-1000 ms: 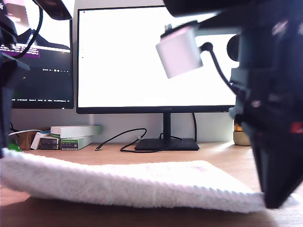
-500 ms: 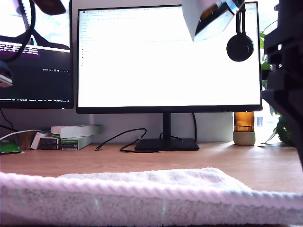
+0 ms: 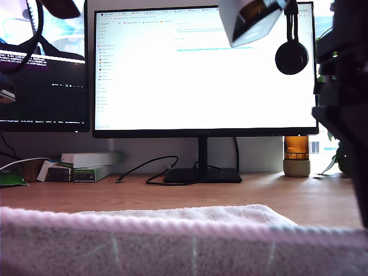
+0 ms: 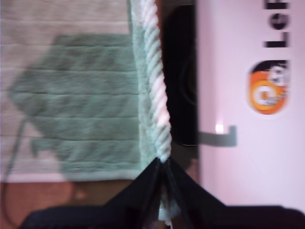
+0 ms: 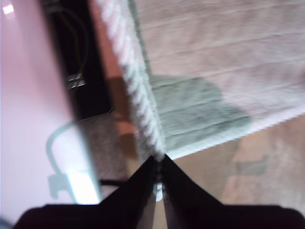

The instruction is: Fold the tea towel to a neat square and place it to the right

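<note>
While both hands (image 4: pixel 162 164) (image 5: pixel 158 162) pinch its corded hem, the tea towel (image 3: pixel 184 244) blurs.

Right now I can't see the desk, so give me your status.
My first gripper and my second gripper shut on corded hem. Tea towel lifted at near edge. Nothing in the way.

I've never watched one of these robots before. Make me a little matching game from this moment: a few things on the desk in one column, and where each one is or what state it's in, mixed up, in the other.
Things:
1. tea towel
2. amber jar
3. headphones
4. stacked boxes

Places or states:
A. hanging at the big monitor's upper corner, on the exterior view's right
B. corded hem pinched at its ends by my first gripper and my second gripper
C. under the dark screen, on the exterior view's left
D. on the desk, just right of the monitor's stand in the exterior view

Pairs: 1-B, 2-D, 3-A, 4-C
</note>
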